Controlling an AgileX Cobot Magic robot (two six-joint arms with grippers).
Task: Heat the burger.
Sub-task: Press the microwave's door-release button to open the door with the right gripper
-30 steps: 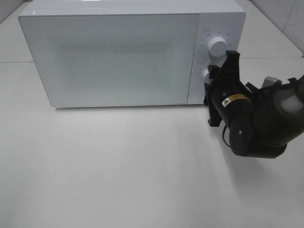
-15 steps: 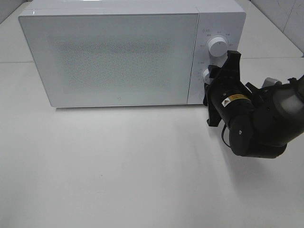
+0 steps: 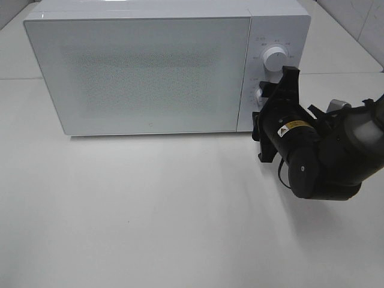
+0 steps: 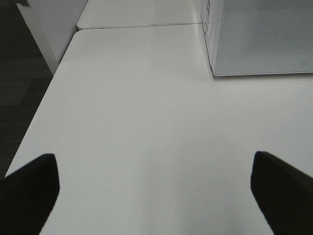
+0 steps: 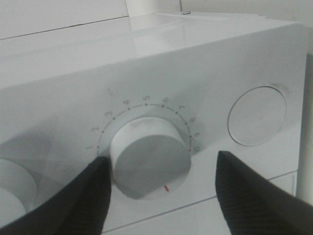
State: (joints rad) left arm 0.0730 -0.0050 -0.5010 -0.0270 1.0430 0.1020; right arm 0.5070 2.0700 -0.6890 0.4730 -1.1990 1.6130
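The burger is out of view; the white microwave (image 3: 150, 66) stands with its frosted door shut, and nothing shows through it. My right gripper (image 3: 268, 96) is at the control panel, its fingers either side of the lower dial (image 5: 149, 156). It is open: one finger (image 5: 93, 191) sits close beside the dial and the other stands clearly off it. The dial's red mark points sideways towards the door. My left gripper (image 4: 156, 196) is open over bare table, off the microwave's left corner (image 4: 215, 73), with nothing between its fingers (image 4: 29, 191).
Above the lower dial sits an upper dial (image 3: 274, 57), and a round button (image 5: 257, 116) is set into the panel beside the lower dial. The white table (image 3: 150, 210) runs in front of the microwave. Its left edge (image 4: 46, 98) drops to dark floor.
My right gripper's jaws have spread wider around the lower dial, and the gripper has shifted slightly. The microwave and the left arm have stayed still.
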